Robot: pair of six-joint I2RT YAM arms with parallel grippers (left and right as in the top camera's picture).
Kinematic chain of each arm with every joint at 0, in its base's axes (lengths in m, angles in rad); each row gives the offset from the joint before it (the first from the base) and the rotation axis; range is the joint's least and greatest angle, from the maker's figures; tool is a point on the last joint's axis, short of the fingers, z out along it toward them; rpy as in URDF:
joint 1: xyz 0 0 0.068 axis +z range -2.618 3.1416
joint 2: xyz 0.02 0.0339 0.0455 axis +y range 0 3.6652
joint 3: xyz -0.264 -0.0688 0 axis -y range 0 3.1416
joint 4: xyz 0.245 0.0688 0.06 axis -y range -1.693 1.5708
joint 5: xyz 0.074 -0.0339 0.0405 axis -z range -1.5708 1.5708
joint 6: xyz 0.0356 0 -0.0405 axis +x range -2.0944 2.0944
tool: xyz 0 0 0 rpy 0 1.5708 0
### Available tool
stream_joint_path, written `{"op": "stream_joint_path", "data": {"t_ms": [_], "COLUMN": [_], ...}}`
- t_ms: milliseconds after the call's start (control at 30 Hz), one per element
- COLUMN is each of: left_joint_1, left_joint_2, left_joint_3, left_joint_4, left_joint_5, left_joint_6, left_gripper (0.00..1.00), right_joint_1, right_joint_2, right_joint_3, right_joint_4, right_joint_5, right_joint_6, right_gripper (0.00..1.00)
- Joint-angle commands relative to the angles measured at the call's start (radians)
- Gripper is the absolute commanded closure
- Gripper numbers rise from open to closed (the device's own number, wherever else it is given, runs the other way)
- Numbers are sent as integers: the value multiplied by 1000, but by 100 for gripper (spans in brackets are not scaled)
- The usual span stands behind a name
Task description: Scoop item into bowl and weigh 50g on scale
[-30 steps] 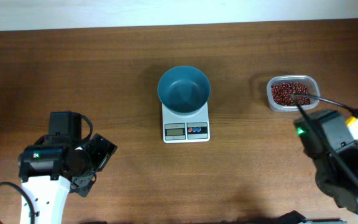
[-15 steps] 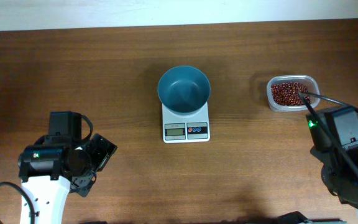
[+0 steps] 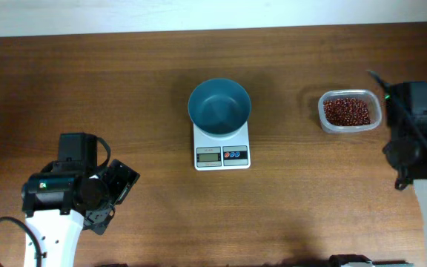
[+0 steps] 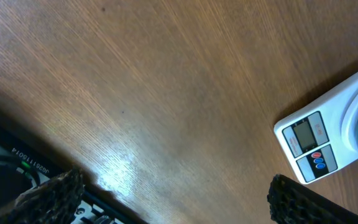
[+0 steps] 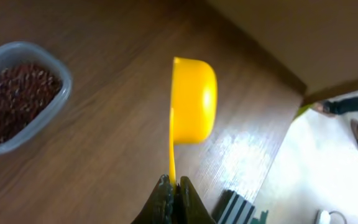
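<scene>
Pinching the thin handle of a yellow scoop [image 5: 194,99], the right fingers [image 5: 171,198] are pressed tight together on it. The cup end sticks straight out ahead of them over the brown surface [image 3: 124,89]. Ahead and off to the left of these fingers sits a clear tub [image 5: 55,115] with the beans [image 5: 14,102] heaped loose inside. The scoop cup is beside the tub, apart from it, not over it, with only bare wood between. Past the scoop to the right, the surface edge drops to the floor.

From overhead, the bowl [image 3: 219,106] and scale [image 3: 222,154] lie well beyond the tub from the right fingers. The tub sits between them. The bowl stands on the scale's platform, its inside showing plain teal, with the display and buttons showing in front of it.

The left fingers [image 3: 116,191] are spread wide over bare wood. The scale is ahead and to their right, well apart, with open surface between. In the left wrist view the bowl is only a blurred sliver at the frame edge.
</scene>
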Motion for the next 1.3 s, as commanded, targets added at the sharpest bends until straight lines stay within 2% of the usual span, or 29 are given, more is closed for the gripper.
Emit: {"op": "stream_joint_path", "data": {"t_ms": [0,100,200,333,600,933,1267], "left_joint_1": [0,0,0,0,0,0,0], "left_joint_2": [-9,-9,-9,-9,-9,-9,-9], "left_joint_3": [14,14,14,14,14,14,14], "left_joint_4": [2,2,2,2,2,2,2], "left_joint_5": [-15,-15,-15,-15,-15,-15,-15], "left_joint_6": [1,1,1,1,1,1,1], "left_gripper": [1,1,1,1,1,1,1], "right_joint_1": [-33,-33,-33,-33,-33,-33,-32], "right_joint_2": [0,0,0,0,0,0,-1], "right_joint_3": [15,15,15,15,15,-24,-24], "right_joint_4": [53,94,119,201,208,182,275], "right_joint_5": [-181,-331,-411,-650,-823,-881,-868], "right_joint_6": [-227,-317,-320,-503,-602,-673,-676], "right_gripper": [96,96,96,96,96,96,96]}}
